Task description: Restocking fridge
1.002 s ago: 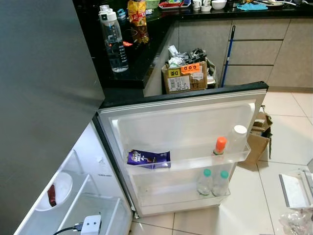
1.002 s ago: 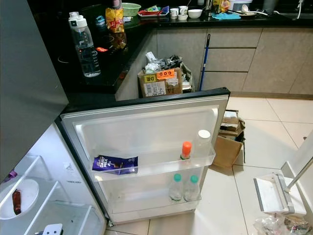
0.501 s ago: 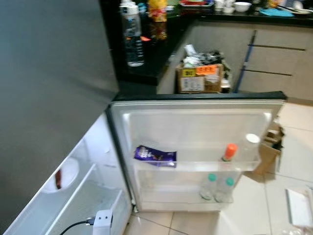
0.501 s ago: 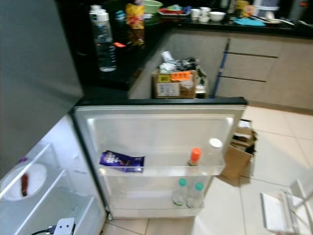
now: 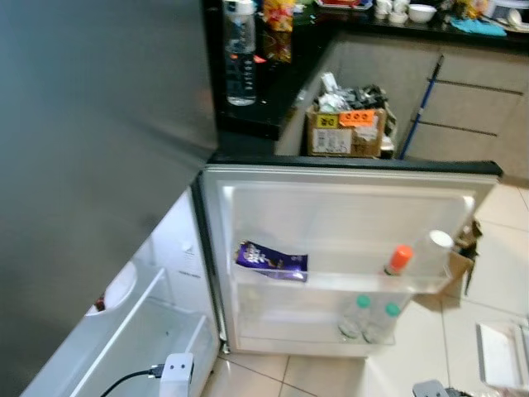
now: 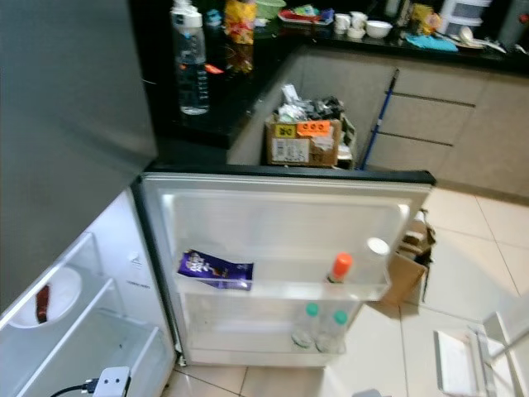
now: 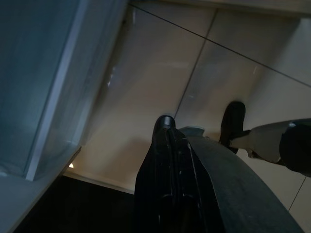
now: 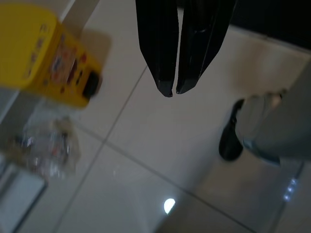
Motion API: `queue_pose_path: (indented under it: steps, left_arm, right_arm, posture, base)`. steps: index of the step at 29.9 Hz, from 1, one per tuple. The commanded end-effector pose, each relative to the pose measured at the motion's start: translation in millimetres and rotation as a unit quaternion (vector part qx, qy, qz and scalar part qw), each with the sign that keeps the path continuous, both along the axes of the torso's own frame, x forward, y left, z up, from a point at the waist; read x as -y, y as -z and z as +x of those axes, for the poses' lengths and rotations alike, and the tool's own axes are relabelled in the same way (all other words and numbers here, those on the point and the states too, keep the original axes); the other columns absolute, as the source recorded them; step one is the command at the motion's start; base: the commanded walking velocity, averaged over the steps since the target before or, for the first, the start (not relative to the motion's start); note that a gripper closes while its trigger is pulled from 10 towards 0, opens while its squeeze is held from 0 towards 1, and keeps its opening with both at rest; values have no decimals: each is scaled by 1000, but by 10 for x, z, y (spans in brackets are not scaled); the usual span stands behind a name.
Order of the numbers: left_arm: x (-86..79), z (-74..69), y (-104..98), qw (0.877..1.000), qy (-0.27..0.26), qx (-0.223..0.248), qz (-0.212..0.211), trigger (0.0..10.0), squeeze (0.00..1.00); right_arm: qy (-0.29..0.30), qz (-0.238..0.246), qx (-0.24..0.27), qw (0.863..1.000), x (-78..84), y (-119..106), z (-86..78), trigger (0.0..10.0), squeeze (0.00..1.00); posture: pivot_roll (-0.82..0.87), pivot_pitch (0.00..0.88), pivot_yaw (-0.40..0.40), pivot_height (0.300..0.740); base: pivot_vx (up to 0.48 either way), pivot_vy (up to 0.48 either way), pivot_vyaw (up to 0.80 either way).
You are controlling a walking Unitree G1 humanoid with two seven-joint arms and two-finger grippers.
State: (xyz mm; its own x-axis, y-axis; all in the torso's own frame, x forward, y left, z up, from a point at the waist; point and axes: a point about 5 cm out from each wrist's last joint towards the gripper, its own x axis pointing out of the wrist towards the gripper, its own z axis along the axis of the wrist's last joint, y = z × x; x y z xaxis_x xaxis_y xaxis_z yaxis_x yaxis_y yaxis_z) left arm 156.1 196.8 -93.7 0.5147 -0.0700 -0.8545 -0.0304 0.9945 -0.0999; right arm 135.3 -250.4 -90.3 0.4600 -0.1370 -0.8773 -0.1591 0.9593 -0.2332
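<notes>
**Down by the floor, both claws are hanging with nothing in them**

Down near the floor tiles point(image 8: 146, 160), the right claw point(image 8: 174, 90) is hanging with its two black fingers pressed together and holding nothing. A yellow box point(image 8: 43, 63) and a crinkly clear bag point(image 8: 46, 145) are lying on the floor near it. The left claw point(image 7: 167, 145) is also pointing at the floor, with its fingers together and empty. Part of the robot's leg and dark foot point(image 8: 232, 136) is showing close by.

Out in front, the fridge door point(image 6: 289, 215) is standing wide open. A purple chocolate pack point(image 6: 215, 270) is lying in its upper door shelf, along with an orange-capped bottle point(image 6: 340, 267) and a white-capped bottle point(image 6: 374, 256). Two green-capped bottles point(image 6: 321, 327) are standing in the lower door shelf. A water bottle point(image 6: 191, 62) is waiting on the dark counter point(image 6: 207, 116) behind the door.

I think a few things could go wrong. The robot could step on the bag or bump the yellow box, because they are so near its foot. The robot's white wrist camera and cable point(image 6: 111, 381) are up in front of the fridge, and they could catch on it. The picture is a bit blurry, so a reach made while walking could miss. The open door is sticking out too, and an arm swinging past could knock the bottles over.
</notes>
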Motion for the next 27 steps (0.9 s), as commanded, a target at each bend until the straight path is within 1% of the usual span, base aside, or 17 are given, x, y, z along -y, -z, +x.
queue_pose_path:
  steps: [1, 2, 3, 5, 8, 10, 12, 15, 16, 17, 19, 27]
  left_arm:
    - [8, 3, 1, 1000, 7, -1, 4, 10000, 0]
    - [-3, 24, -9, 1000, 7, 1, 6, 10000, 0]
    - [-3, 24, -9, 1000, 7, 1, 6, 10000, 0]
    - [-33, 42, -21, 1000, 7, 2, 8, 10000, 0]
    - [-57, 50, -28, 1000, 6, 2, 9, 10000, 0]
    - [-64, 50, -30, 1000, 6, 3, 8, 10000, 0]
    - [-77, 47, -30, 1000, 4, 2, 7, 10000, 0]
    - [-76, 22, -21, 1000, 8, -2, 6, 10000, 0]
    - [-76, 22, -21, 1000, 8, -2, 6, 10000, 0]
    - [-71, 15, -17, 1000, 8, -3, 6, 10000, 0]
    - [-66, 16, -16, 1000, 7, -3, 5, 10000, 0]
    - [-50, 13, -13, 1000, 14, -4, 4, 10000, 0]
  right_arm:
    - [-13, -4, 4, 1000, -39, -10, 61, 10000, 0]
    - [-11, -3, 10, 1000, -66, -21, 113, 10000, 0]
    - [-11, -3, 10, 1000, -66, -21, 113, 10000, 0]
    - [-10, -2, 22, 1000, -118, -37, 193, 10000, 0]
    - [-12, 0, 27, 1000, -161, -40, 228, 10000, 0]
    - [-12, 1, 27, 1000, -172, -39, 231, 10000, 0]
    - [-6, 6, 25, 1000, -196, -23, 208, 10000, 0]
    - [10, 10, 18, 1000, -192, 3, 142, 10000, 0]
    - [10, 10, 18, 1000, -192, 3, 142, 10000, 0]
    - [15, 6, 13, 1000, -165, 13, 99, 10000, 0]
    - [19, 1, 9, 1000, -140, 17, 74, 10000, 0]
    - [27, -2, 8, 1000, -106, 17, 51, 10000, 0]
  posture:
    - [-19, 0, -54, 740]
    - [-20, 0, -46, 740]
    - [-20, 0, -46, 740]
    - [-25, 0, -31, 740]
    - [-30, 0, -20, 740]
    - [-30, 0, -20, 740]
    - [-44, 0, 4, 740]
    - [-47, 0, 7, 740]
    - [-47, 0, 7, 740]
    - [-46, 0, 3, 740]
    - [-45, 0, 1, 740]
    - [-59, 0, 9, 740]
  base:
    - [0, 0, 719]
    - [0, 0, 750]
    - [0, 0, 750]
    - [0, 0, 0]
    - [0, 0, 0]
    - [0, -277, 0]
    - [0, -426, 0]
    - [0, -467, 0]
    - [0, -469, 0]
    - [0, -472, 0]
    - [0, -472, 0]
    - [0, -477, 0]
